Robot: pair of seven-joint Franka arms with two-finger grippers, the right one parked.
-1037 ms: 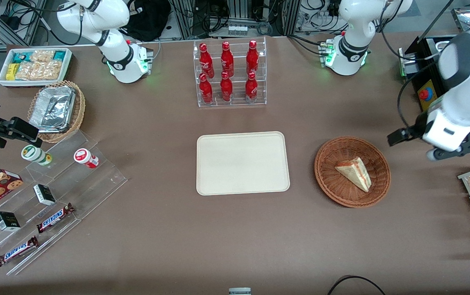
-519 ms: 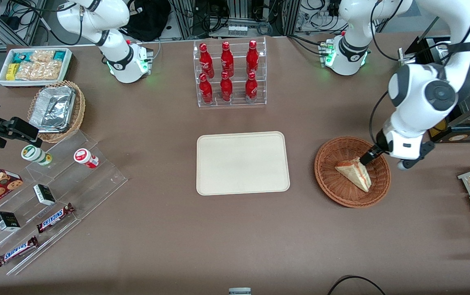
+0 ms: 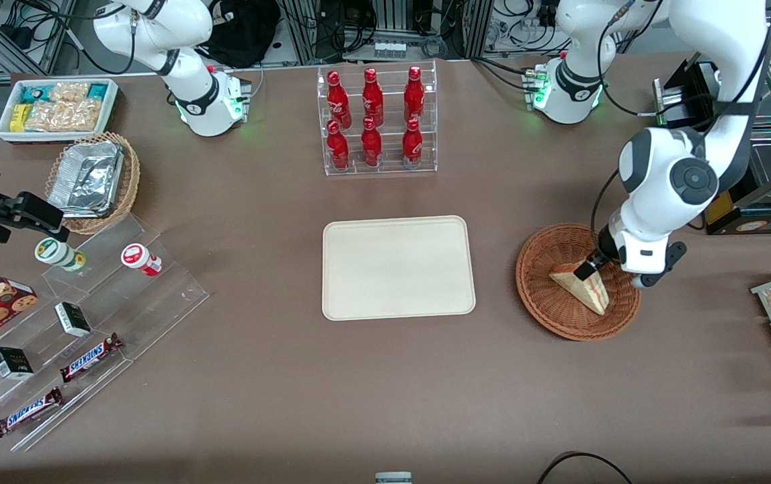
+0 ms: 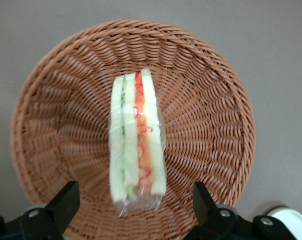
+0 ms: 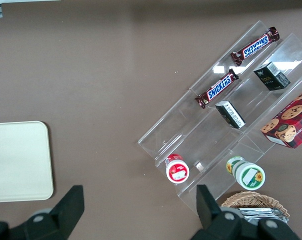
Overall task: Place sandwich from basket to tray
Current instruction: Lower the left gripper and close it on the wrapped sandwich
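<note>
Wicker basket (image 4: 205, 100) holds sandwich (image 4: 137, 137), between spread fingers (image 4: 66, 200) of gripper (image 4: 133, 202).

The sandwich (image 3: 581, 285) is a triangular wedge of pale bread, and it lies in the round reddish-brown woven basket (image 3: 546, 309), near the basket's middle. From my wrist I see its cut edge (image 4: 137, 140): layers of white bread with a green filling and a red-orange filling, under a clear wrap. The basket stands on the tabletop (image 3: 385, 390) beside the tray (image 3: 398, 267), toward my working end. The tray is flat, cream-beige, rectangular with rounded corners and a low rim, and nothing lies on it. My claw (image 3: 592, 263) hangs over the sandwich with its fingers (image 4: 66, 200) spread apart, one on each side of it, not touching it.
</note>
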